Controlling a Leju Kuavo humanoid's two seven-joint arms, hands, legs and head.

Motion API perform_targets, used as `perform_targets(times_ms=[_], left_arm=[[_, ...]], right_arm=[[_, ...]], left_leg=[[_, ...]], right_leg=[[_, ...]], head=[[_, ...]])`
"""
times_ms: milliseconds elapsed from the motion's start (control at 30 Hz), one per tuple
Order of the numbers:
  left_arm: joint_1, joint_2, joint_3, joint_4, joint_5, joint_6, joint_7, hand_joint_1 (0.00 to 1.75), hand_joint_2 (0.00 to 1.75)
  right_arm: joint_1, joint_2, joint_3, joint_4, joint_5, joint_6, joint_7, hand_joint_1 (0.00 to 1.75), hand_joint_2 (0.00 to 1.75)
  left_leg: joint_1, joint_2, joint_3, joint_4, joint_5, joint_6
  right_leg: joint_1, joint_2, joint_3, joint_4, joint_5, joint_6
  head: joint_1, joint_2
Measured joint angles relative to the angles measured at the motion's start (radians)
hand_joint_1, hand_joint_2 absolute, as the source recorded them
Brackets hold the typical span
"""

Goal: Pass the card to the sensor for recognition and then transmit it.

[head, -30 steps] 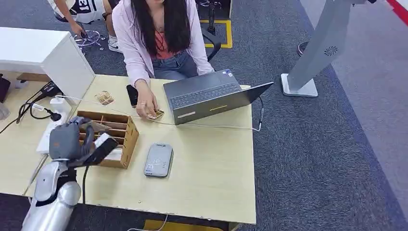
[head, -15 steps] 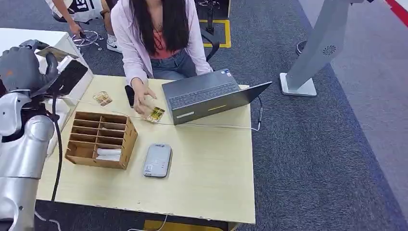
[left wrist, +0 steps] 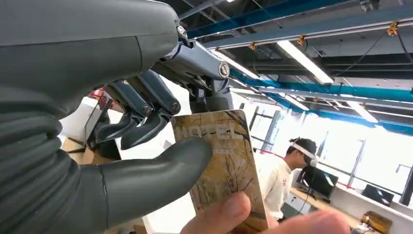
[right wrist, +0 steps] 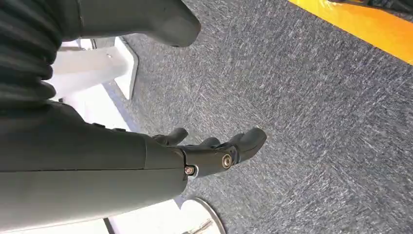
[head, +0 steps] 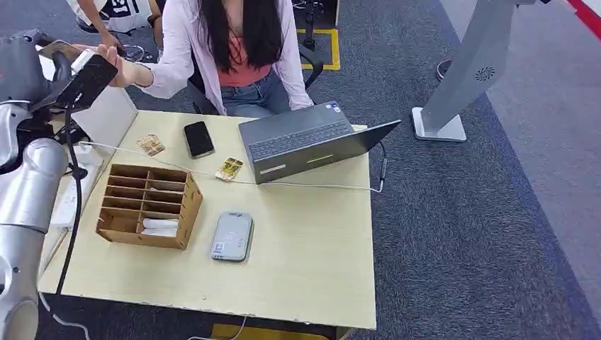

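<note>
The robot's left hand [left wrist: 122, 146] is pinching a brown patterned card [left wrist: 224, 165] between thumb and fingers as a person's hand [head: 113, 57] is touching the card's far end; the right hand [right wrist: 204, 151] is hanging slack and holding nothing.

An office-like robot lab: grey carpet [head: 461, 227], a bench [head: 312, 262] at centre with a laptop [head: 312, 142], exposed ceiling beams [left wrist: 292, 24] with strip lights [left wrist: 304, 61], and a headset-wearing person [left wrist: 285, 175] at another desk
</note>
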Motion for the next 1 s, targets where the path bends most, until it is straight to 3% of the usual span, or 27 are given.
perform_targets(times_ms=[667, 700, 833, 1000], left_arm=[[-0.017, -0.012, 0.0, 0.074, -0.027, 0.011, 0.015, 1.75, 1.75], [-0.017, -0.013, 0.0, 0.078, -0.027, 0.013, 0.015, 0.0, 1.75], [-0.017, -0.016, 0.0, 0.086, -0.019, 0.087, 0.004, 0.0, 1.75], [-0.017, -0.015, 0.0, 0.086, -0.026, 0.103, -0.003, 0.0, 1.75]], right_arm=[[0.0, 0.0, 0.012, 0.0, 0.003, 0.011, 0.002, 0.0, 1.75], [0.0, 0.0, 0.012, 0.0, 0.003, 0.012, 0.002, 0.0, 1.75], [0.0, 0.0, 0.012, 0.0, 0.003, 0.013, 0.002, 0.0, 1.75], [0.0, 0.0, 0.012, 0.0, 0.003, 0.011, 0.002, 0.0, 1.75]], left_leg=[[0.0, 0.002, 0.0, 0.0, 0.0, 0.0], [0.0, 0.002, 0.0, 0.0, 0.0, 0.0], [0.0, 0.002, 0.0, 0.0, 0.0, 0.0], [0.0, 0.002, -0.001, 0.0, 0.0, 0.0]], right_leg=[[0.0, 0.002, -0.001, 0.0, 0.0, 0.0], [0.0, 0.002, -0.001, 0.0, 0.0, 0.0], [0.0, 0.002, -0.001, 0.0, 0.0, 0.0], [0.0, 0.001, -0.001, 0.0, 0.0, 0.0]], head=[[0.0, 0.0], [0.0, 0.0], [0.0, 0.0], [0.0, 0.0]])
